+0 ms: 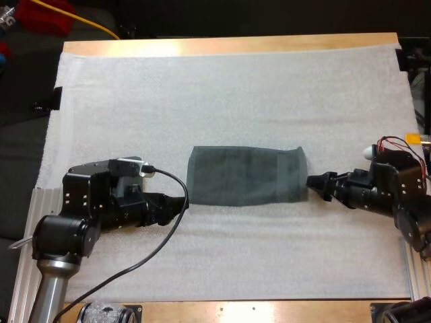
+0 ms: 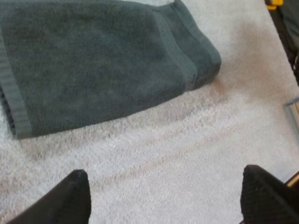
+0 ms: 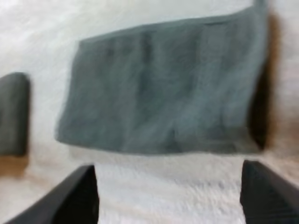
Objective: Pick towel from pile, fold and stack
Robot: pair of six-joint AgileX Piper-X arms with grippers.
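Towel (image 1: 246, 176) lies folded flat at the middle of the white mat (image 1: 236, 87), left end effector (image 1: 182, 204) and right end effector (image 1: 315, 182) at its short ends, both spread wide and empty. Pinching matching corners evenly would likely keep the next fold square.

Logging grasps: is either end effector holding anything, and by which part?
Nothing is held. Left end effector and right end effector are open, at opposite ends of the folded towel, clear of it.
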